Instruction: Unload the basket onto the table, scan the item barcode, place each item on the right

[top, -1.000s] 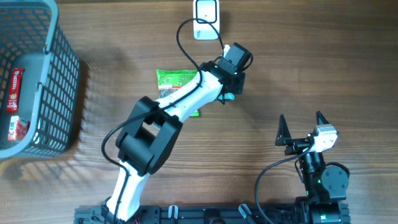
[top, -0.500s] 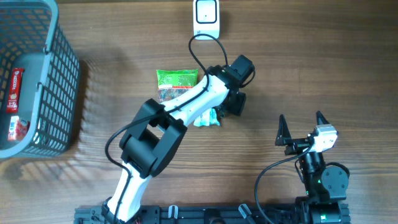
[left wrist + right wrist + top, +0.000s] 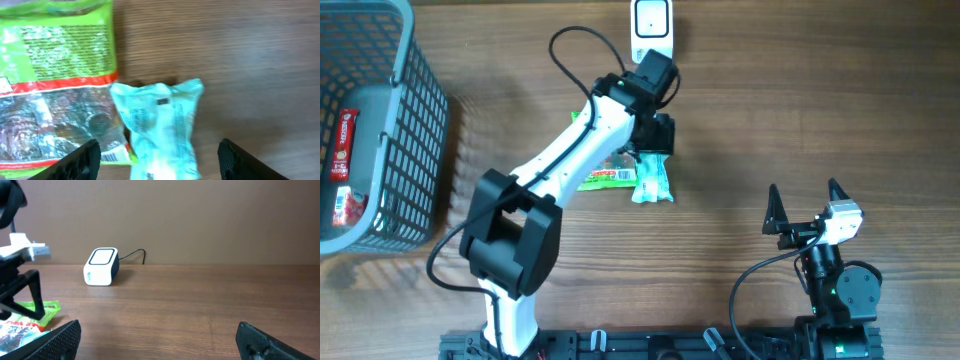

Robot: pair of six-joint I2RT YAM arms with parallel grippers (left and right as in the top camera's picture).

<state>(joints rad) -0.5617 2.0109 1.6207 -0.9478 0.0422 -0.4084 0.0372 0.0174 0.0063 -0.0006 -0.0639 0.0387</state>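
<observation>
A small teal packet (image 3: 652, 184) lies flat on the wood, its left edge against a larger green snack packet (image 3: 603, 176) that my left arm partly hides. My left gripper (image 3: 654, 140) hovers just behind them, in front of the white scanner (image 3: 652, 25). In the left wrist view the teal packet (image 3: 159, 127) lies between and below my open left gripper (image 3: 160, 162), untouched, with the green packet (image 3: 55, 75) and its barcode to the left. My right gripper (image 3: 807, 206) stands open and empty at the front right, and in its view (image 3: 157, 340) it faces the scanner (image 3: 101, 266).
A grey mesh basket (image 3: 420, 120) stands at the far left with a red packet (image 3: 342, 145) inside. A black cable (image 3: 582, 45) loops over the left arm. Bare wood lies between the packets and the right arm.
The left gripper opened and let go of the teal packet, which now lies beside the green one. The left arm swung back and left. The right arm stayed still.
</observation>
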